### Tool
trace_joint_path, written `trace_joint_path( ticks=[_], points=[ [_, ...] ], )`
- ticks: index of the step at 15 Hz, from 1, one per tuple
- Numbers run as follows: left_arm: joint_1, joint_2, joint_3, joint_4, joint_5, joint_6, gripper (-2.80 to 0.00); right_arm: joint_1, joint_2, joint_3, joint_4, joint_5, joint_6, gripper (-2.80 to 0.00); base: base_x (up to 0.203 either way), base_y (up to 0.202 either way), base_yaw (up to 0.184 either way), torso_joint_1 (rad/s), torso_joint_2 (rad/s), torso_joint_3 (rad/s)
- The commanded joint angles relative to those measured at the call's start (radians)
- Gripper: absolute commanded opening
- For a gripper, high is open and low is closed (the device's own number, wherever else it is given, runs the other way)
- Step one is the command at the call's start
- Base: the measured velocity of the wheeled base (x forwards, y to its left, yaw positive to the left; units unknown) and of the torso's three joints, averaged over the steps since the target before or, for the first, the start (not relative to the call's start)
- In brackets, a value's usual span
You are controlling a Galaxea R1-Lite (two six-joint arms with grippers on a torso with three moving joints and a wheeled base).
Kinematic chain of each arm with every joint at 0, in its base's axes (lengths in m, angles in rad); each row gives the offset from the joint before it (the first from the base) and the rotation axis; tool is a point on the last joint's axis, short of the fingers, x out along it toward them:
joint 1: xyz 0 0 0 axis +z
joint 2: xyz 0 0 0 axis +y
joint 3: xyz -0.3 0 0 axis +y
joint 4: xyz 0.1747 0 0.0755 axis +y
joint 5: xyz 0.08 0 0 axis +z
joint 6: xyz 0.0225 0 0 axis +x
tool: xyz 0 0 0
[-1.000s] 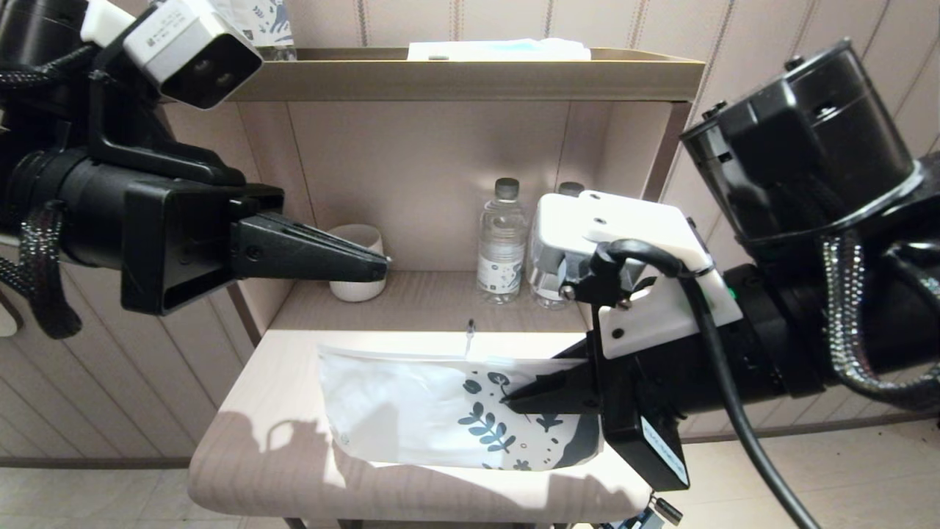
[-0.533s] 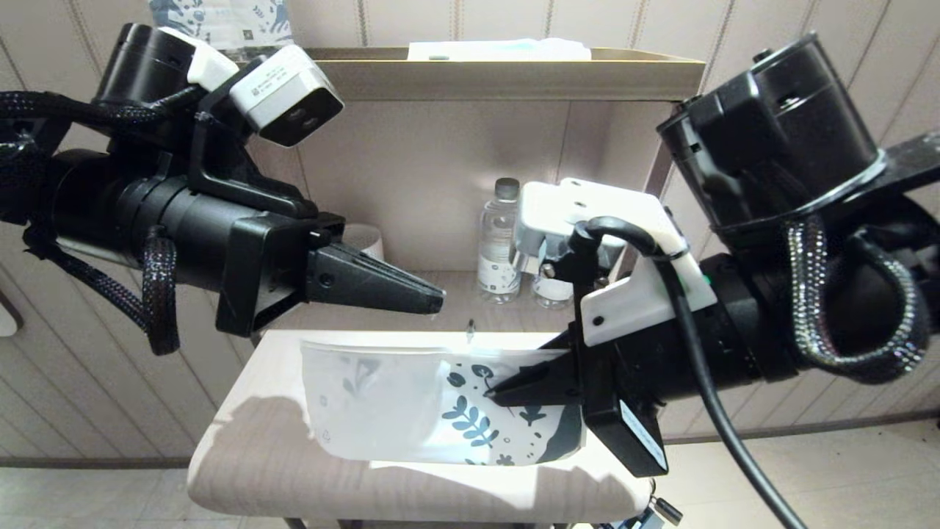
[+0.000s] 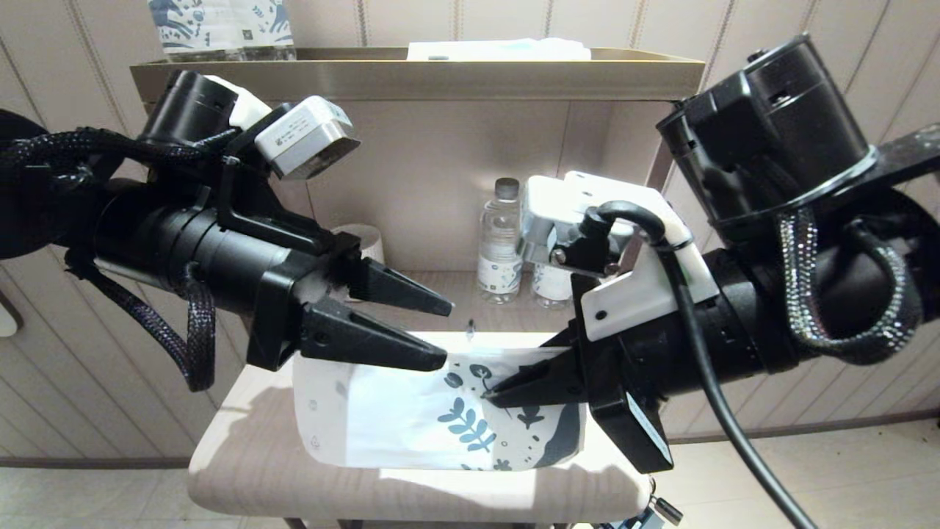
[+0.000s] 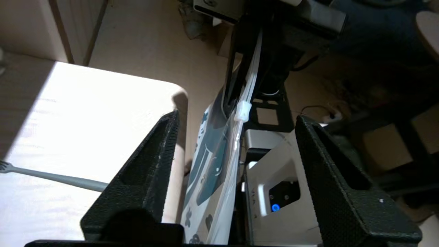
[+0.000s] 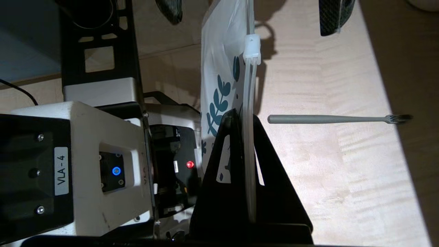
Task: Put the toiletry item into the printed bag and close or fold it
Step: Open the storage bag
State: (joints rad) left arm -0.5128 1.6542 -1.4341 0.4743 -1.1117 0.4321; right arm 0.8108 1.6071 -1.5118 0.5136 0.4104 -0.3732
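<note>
So I'm holding the printed bag [image 3: 411, 419] up on edge with my right pincer [image 3: 490, 397] clamped tight on its top edge near the printed end, and the bag is hanging over the front of the counter [image 3: 242, 441]. My left pincer [image 3: 444, 334] is sitting at the bag's other end with its fingers spread apart, gripping nothing, straddling the zip line from that side in the left wrist view. The white slider [image 5: 252, 46] is showing partway along the zip, between my two pincers. The toothbrush [image 5: 329, 119] isn't in the bag yet. It's lying flat on the counter just behind the bag, on the far side from me, long axis running straight away from the bag's face, handle end nearest the bag and bristles pointing toward the back shelf. It's lying roughly between the arms, and since the right one's busy, my guess is the free left one has to fetch it.
</note>
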Motion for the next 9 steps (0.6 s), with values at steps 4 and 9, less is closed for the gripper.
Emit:
trace_joint_path(
  ticks=[4,9],
  points=[
    [0.004,0.006,0.009,0.005,0.017,0.051,0.0,-0.002,0.026,-0.029,0.007,0.013,-0.001,-2.8,0.0,0.0,0.0,0.0,0.0,0.0],
    [0.005,0.036,-0.011,-0.005,0.082,0.042,0.0,-0.002,0.046,-0.041,0.001,0.013,0.017,-2.8,0.0,0.0,0.0,0.0,0.0,0.0]
  ],
)
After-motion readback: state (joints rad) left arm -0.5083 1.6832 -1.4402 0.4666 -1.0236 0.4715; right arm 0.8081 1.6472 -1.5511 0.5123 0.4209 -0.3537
